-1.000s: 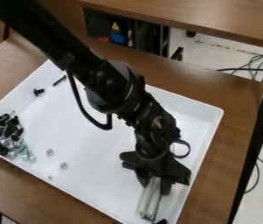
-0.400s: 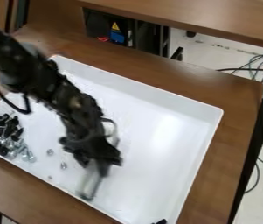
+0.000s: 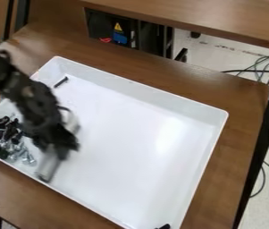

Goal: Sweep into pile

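Note:
The gripper (image 3: 54, 150) hangs over the lower left part of the white tray (image 3: 136, 143), shut on a clear-grey bar (image 3: 48, 167) that points down toward the tray's front wall. Just left of the bar lies a pile of black and silver screws and bolts (image 3: 4, 138) in the tray's left corner. A separate black screw (image 3: 60, 82) rests near the back left corner. Another black piece (image 3: 164, 226) is at the bottom edge of the view. The small nuts near the pile are hidden.
Raised walls surround the tray, which stands on a brown wooden table (image 3: 244, 120). Behind it is a second wooden surface (image 3: 220, 20). Cables (image 3: 262, 67) lie on the floor at the right.
The arm has swung left across the tray with the bar, from the right side to beside the pile. The two small nuts no longer show where they lay.

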`<state>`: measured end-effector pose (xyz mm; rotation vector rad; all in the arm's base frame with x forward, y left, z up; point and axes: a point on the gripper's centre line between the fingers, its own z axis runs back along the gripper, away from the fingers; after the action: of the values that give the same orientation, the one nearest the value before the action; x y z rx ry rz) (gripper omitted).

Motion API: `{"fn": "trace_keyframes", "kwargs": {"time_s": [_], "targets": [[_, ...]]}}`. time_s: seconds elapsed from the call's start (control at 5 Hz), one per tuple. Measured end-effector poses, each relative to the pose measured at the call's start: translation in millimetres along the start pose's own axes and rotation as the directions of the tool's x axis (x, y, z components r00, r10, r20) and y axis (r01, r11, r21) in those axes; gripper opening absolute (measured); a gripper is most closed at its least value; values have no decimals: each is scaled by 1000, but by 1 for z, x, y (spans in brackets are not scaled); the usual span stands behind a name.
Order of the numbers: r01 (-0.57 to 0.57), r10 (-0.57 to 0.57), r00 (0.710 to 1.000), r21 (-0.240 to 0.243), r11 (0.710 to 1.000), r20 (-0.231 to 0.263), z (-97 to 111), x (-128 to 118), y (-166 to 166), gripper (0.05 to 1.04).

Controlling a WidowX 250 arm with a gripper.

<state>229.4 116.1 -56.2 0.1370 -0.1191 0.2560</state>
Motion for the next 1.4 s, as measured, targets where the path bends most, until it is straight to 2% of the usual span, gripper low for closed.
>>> {"fn": "trace_keyframes", "kwargs": {"time_s": [0.2,0.4,0.6,0.8,1.0,1.2,1.4], "targets": [[-6,6,1000,23,1000,9,-5,9,44,357],[-20,20,1000,21,1000,-6,0,12,47,357],[-18,18,1000,6,1000,0,10,16,38,357],[-19,20,1000,-43,999,8,25,19,22,357],[-21,21,999,-20,1000,-29,45,22,5,357],[-85,84,995,-20,996,-46,56,28,-7,357],[-128,127,992,-69,989,-20,54,55,-40,357]]}}
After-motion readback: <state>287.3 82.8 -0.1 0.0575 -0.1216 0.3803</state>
